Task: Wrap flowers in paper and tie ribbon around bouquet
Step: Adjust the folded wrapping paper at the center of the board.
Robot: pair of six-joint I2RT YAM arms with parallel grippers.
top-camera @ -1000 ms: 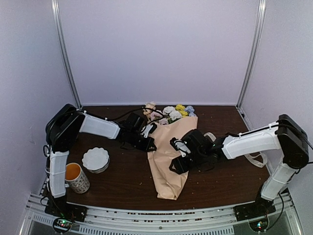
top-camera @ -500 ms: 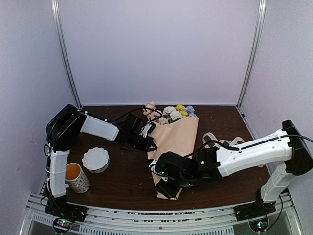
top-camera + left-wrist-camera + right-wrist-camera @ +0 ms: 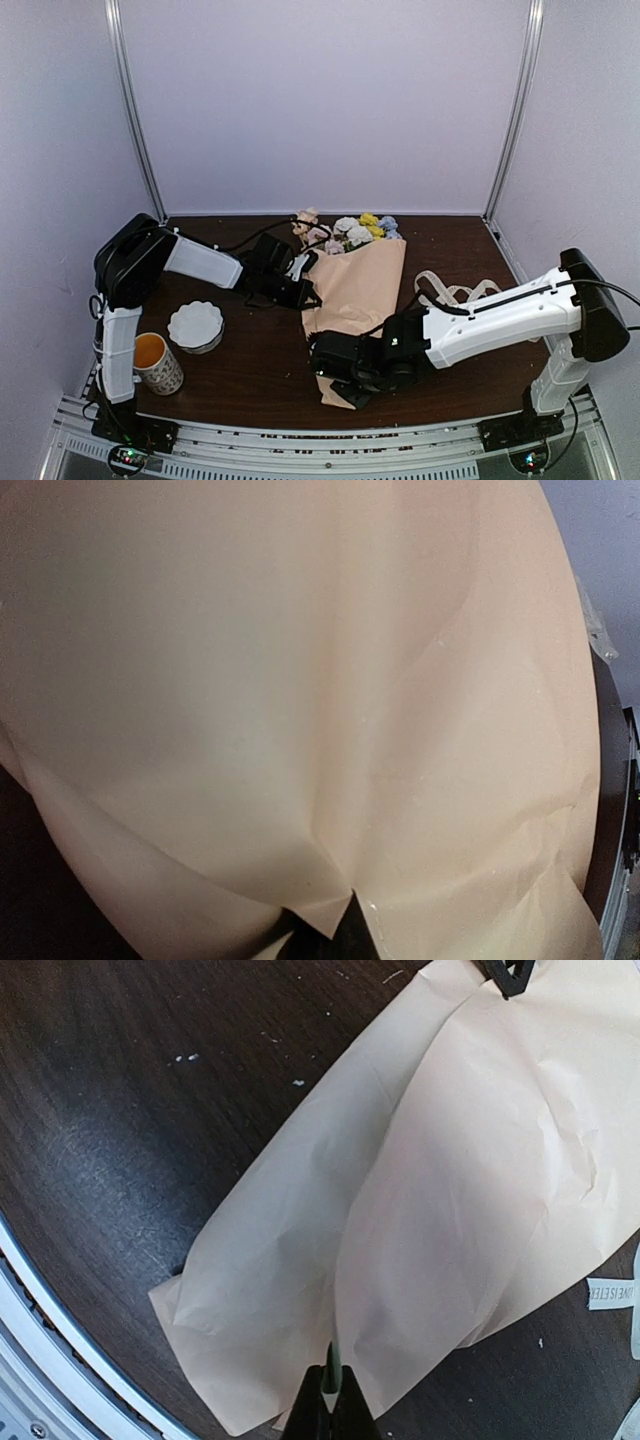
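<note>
Dark table (image 3: 250, 385): left hand (image 3: 300, 291) and right hand (image 3: 326, 366) each pinch the paper (image 3: 362, 285); bowl (image 3: 195, 326), cup (image 3: 166, 379) nearby.

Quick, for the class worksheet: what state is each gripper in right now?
Left gripper: closed, pinching the paper at its left edge.
Right gripper: closed on the paper's near end.

Small unreadable lettering on ribbon (image 3: 610, 1293)
</note>
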